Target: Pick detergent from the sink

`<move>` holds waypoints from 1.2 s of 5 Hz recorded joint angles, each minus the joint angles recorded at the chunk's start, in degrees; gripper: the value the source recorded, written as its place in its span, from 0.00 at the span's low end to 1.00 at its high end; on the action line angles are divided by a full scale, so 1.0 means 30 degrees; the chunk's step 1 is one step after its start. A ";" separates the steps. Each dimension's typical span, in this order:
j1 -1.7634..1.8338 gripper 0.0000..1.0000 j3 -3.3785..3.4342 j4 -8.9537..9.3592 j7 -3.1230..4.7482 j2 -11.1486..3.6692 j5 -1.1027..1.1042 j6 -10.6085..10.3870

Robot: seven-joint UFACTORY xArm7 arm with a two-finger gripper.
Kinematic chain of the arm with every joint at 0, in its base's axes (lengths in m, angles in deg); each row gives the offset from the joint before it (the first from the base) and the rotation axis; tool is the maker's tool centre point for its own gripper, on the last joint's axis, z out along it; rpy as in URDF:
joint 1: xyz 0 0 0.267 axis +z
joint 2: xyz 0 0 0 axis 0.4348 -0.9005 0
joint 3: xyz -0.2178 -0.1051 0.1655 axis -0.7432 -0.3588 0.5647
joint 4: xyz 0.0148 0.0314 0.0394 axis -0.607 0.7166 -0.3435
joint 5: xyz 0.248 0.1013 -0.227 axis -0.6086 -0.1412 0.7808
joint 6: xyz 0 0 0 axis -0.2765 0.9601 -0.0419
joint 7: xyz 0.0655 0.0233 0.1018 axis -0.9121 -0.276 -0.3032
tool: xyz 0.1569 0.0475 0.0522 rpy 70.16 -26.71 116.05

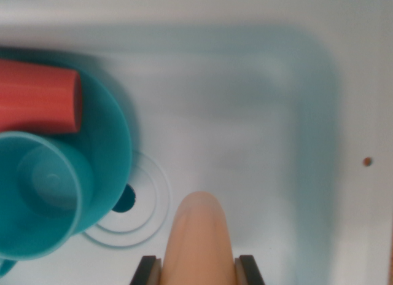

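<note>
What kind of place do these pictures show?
Probably a kitchen sink, perhaps a toy one: a pale basin with a round drain, holding a teal cup and plate.

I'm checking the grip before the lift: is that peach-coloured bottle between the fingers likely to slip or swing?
The peach bottle looks smooth and rounded, so it may be slippery. The gripper has a finger on each side near one end only, so the free end could swing. It seems rigid; its weight cannot be judged.

- The wrist view looks straight down into the sink from close above.
- The pincer juts in at the bottom edge.
- The sink's drain lies lower left; nearness blurs everything.
</note>
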 joint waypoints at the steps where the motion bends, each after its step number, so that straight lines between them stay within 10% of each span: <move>1: 0.0000 1.00 0.0000 0.0000 0.0000 0.0000 0.0000 0.0000; 6: 0.0027 1.00 0.0011 -0.1726 -0.0036 0.0471 0.0075 0.2191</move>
